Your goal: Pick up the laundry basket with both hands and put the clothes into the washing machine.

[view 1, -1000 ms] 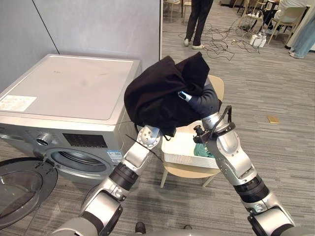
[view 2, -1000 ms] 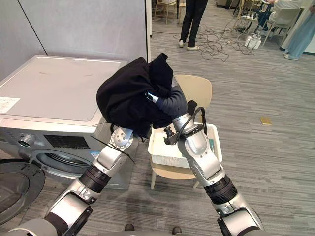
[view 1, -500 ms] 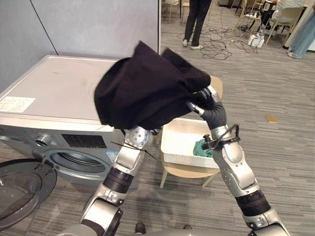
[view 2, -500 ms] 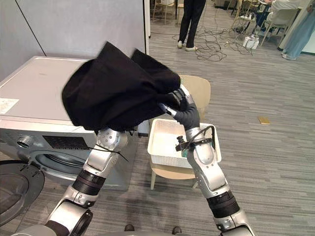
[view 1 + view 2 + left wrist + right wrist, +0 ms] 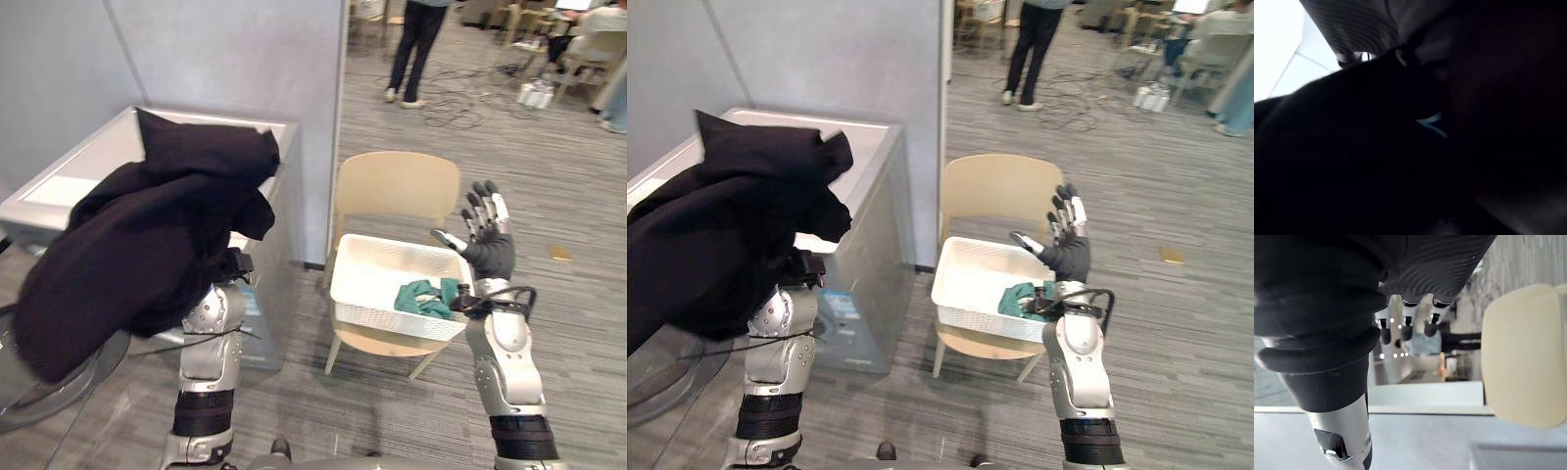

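A large black garment [image 5: 137, 245] hangs bunched in front of the grey washing machine [image 5: 59, 191]. My left arm [image 5: 211, 328] reaches up into it, and the cloth covers that hand, which grips it. In the left wrist view, dark cloth [image 5: 1400, 147] lies right against the camera. The white laundry basket [image 5: 382, 313] sits on a beige chair [image 5: 397, 191] with a teal cloth [image 5: 426, 297] inside. My right hand [image 5: 487, 240] is raised above the basket's right end, open, its fingers [image 5: 1406, 328] straight and holding nothing.
The washer's round door [image 5: 69, 377] stands open at the lower left, partly behind the garment. A grey partition wall [image 5: 225, 59] rises behind the machine. A person [image 5: 416, 44] stands far back among cables on the floor.
My right hand let go of the black garment, opened and moved off to the right above the basket. My left hand swung the garment left toward the washer. The camera also shifted.
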`<state>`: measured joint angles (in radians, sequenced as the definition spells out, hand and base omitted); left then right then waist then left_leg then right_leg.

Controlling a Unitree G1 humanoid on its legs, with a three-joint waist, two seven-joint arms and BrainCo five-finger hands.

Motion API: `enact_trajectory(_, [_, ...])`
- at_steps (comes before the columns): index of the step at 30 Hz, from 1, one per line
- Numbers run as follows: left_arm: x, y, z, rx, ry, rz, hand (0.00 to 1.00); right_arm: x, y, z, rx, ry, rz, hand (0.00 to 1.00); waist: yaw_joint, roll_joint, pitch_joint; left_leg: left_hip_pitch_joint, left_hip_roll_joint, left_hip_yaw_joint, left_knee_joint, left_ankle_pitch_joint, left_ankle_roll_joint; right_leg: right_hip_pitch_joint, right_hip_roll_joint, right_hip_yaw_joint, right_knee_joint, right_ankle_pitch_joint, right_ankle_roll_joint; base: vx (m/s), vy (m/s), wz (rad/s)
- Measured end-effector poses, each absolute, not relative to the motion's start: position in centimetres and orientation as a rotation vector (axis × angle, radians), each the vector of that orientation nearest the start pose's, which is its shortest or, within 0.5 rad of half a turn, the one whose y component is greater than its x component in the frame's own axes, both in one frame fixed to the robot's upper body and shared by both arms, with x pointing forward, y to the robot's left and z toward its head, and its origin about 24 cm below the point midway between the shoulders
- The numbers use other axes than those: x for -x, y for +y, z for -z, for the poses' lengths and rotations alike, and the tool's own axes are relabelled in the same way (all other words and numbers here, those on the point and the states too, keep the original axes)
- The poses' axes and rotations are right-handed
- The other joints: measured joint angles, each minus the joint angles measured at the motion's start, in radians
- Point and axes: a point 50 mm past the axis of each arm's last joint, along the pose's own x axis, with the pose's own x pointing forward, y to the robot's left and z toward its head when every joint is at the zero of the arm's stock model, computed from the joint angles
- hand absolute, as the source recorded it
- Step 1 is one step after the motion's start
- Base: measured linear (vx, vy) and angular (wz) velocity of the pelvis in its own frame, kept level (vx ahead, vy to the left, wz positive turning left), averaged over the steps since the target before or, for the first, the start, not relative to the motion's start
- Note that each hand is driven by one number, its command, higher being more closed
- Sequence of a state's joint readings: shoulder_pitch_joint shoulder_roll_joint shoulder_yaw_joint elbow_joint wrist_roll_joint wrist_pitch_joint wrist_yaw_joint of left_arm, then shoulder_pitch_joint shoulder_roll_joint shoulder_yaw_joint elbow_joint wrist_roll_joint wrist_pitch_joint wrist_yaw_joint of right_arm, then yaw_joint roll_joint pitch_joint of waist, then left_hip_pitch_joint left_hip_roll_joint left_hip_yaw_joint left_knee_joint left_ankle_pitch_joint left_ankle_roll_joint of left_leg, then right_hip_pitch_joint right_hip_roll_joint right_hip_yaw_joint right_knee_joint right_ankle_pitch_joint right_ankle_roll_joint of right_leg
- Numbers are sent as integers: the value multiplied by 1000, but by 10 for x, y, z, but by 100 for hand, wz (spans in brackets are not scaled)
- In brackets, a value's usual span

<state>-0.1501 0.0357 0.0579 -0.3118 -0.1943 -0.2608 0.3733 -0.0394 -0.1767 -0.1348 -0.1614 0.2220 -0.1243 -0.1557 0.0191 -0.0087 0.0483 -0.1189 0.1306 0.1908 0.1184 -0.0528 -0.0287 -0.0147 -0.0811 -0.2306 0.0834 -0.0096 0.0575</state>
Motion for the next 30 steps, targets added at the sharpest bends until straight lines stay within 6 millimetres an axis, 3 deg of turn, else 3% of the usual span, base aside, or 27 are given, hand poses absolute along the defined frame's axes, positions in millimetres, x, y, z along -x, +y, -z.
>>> enact_trajectory(1, [-244, 182, -166, 296, -691, -362, 100, -249, -222, -107, -44, -331, 285, 0, -2, -9, -1, -23, 7, 36, 63, -16, 19, -6, -20, -12, -6, -9, -11, -178, 35, 73])
enact_trajectory(2, [-239, 189, -160, 303, -683, -401, 100, -245, -244, -100, -4, -294, 392, 0, -4, 2, 9, -100, 78, 94, 262, -62, 88, -24, -25, -50, 3, -3, -22, -103, 83, 44])
enact_trajectory(3, [-231, 199, -147, 289, -638, -459, 100, -240, -263, -87, 37, -214, 498, 0, -4, 4, 9, -117, 127, 116, 431, -87, 84, -17, -30, -49, 10, 1, -19, -88, 81, 29])
enact_trajectory(4, [-227, 204, -140, 282, -611, -491, 100, -234, -272, -80, 53, -179, 549, 0, -5, 4, 10, -105, 148, 115, 487, -101, 71, -11, -34, -48, 10, 4, -16, -19, 112, 6])
enact_trajectory(6, [-211, 216, -118, 267, -528, -568, 100, -201, -302, -59, 259, -15, 719, 0, -12, 25, -4, -36, 206, 71, 570, -147, -6, -5, -49, -65, 17, 15, 2, 12, 196, 20])
enact_trajectory(7, [-207, 219, -113, 264, -509, -584, 100, -191, -311, -54, 312, 35, 766, 0, -19, 33, -7, -16, 214, 46, 560, -146, -17, -9, -56, -71, 21, 19, 9, -12, 303, 40])
enact_trajectory(8, [-202, 222, -107, 257, -479, -602, 100, -171, -326, -41, 421, 161, 844, 0, -36, 49, -13, 22, 216, -2, 498, -153, -97, -13, -71, -86, 25, 35, 33, -56, 369, 57])
enact_trajectory(9, [-200, 222, -105, 251, -471, -601, 100, -150, -339, -24, 493, 304, 915, 0, -54, 63, -28, 30, 181, -26, 419, -202, -183, -29, -84, -102, 25, 56, 49, -78, 381, 70])
enact_trajectory(10, [-199, 222, -107, 251, -476, -597, 100, -140, -341, -13, 499, 375, 940, 0, -65, 52, -31, 29, 163, -28, 382, -224, -186, -37, -101, -107, 22, 62, 52, -112, 404, 91])
enact_trajectory(11, [-198, 223, -111, 243, -496, -588, 100, -115, -341, 8, 484, 507, 991, 0, -75, 17, -28, 35, 120, -26, 330, -257, -148, -48, -149, -126, 25, 72, 60, -103, 397, 83])
enact_trajectory(12, [-196, 225, -112, 228, -495, -586, 100, -94, -334, 25, 449, 615, 1023, 0, -66, -17, -8, 34, 93, -3, 343, -255, -142, -49, -199, -138, 59, 89, 81, -125, 379, 67])
enact_trajectory(14, [-188, 227, -106, 211, -457, -592, 100, -71, -325, 39, 452, 713, 1016, 0, -58, -20, 3, 48, 61, 3, 381, -258, -137, -43, -250, -149, 144, 91, 81, -189, 294, 39])
enact_trajectory(15, [-183, 224, -111, 203, -477, -567, 100, -53, -323, 51, 449, 798, 994, 0, -59, -10, 2, 60, 51, -16, 378, -299, -61, -55, -254, -113, 222, 73, 34, -183, 254, 51])
enact_trajectory(16, [-183, 223, -115, 198, -497, -554, 100, -47, -320, 60, 432, 843, 983, 0, -59, -18, 5, 54, 44, -26, 382, -303, -47, -75, -253, -74, 270, 49, 19, -123, 169, 45])
enact_trajectory(17, [-182, 224, -118, 186, -509, -540, 100, -40, -315, 70, 402, 892, 969, 0, -55, -27, 6, 47, 40, -26, 381, -297, -36, -102, -247, -34, 332, 11, 26, -104, 43, 48])
enact_trajectory(19, [-183, 222, -116, 181, -496, -518, 100, -18, -293, 103, 257, 1048, 913, 0, -58, -32, 5, 10, 18, -66, 374, -274, 3, -152, -166, 46, 561, -128, 69, -135, -37, 71])
enact_trajectory(20, [-183, 219, -113, 198, -483, -513, 100, -7, -276, 120, 151, 1128, 878, 0, -51, -34, 5, -1, -4, -94, 368, -261, 8, -140, -108, 77, 625, -215, 84, -130, -131, 65])
enact_trajectory(21, [-184, 214, -108, 219, -460, -504, 100, -2, -258, 136, 44, 1187, 838, 0, -31, -33, 5, -15, -26, -104, 371, -258, 8, -120, -61, 121, 618, -295, 76, -101, -129, 41])
enact_trajectory(24, [-188, 206, -93, 242, -373, -460, 100, -16, -223, 155, -56, 1235, 649, 0, -1, -29, 1, -54, -60, -130, 375, -247, -13, -71, -45, 204, 483, -380, 19, -130, -158, 31])
enact_trajectory(25, [-189, 200, -89, 255, -349, -437, 100, -30, -215, 156, -51, 1210, 573, 0, 2, -6, 6, -67, -67, -143, 366, -232, -22, -53, -54, 175, 441, -393, 4, -104, -108, 55])
enact_trajectory(28, [-192, 186, -90, 282, -344, -367, 100, -47, -216, 153, 53, 1153, 442, 0, 16, 6, 6, -79, -50, -146, 340, -184, -38, -35, -59, 108, 415, -384, -3, -46, -107, 67])
enact_trajectory(30, [-193, 180, -89, 323, -339, -340, 100, -66, -214, 149, 121, 1097, 348, 0, 23, 4, 9, -104, 43, -18, 356, -173, -54, -15, -58, 58, 379, -361, -7, 5, -78, 52])
